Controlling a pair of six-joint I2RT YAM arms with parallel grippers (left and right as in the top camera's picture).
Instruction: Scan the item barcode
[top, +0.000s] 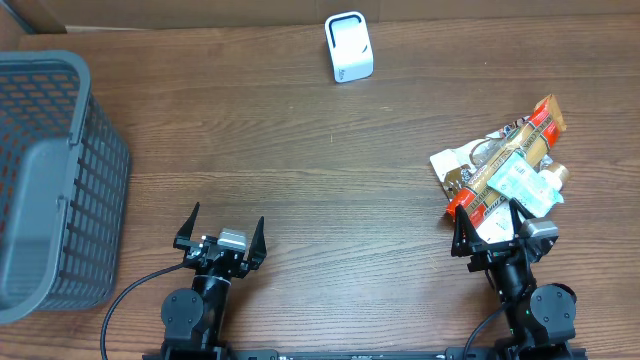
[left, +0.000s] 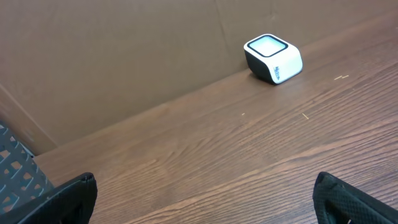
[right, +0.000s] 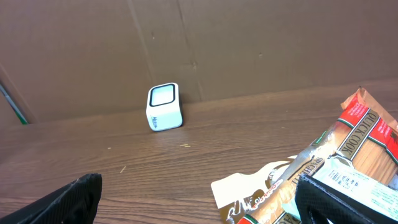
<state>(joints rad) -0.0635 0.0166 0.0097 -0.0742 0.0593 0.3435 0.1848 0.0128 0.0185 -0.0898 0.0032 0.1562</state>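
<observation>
- Arms low at near edge of table (top: 300, 170), pointing away.
- Left gripper (top: 222, 226): jaws wide, empty.
- Right gripper (top: 490, 224): jaws wide, at the near edge of the packets (top: 510, 165).
- Scanner (top: 349, 47) at the far edge.

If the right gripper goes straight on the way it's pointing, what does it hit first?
Most likely the pile of food packets, right in front of the open right gripper. The white scanner stands farther back and off to its left.
</observation>
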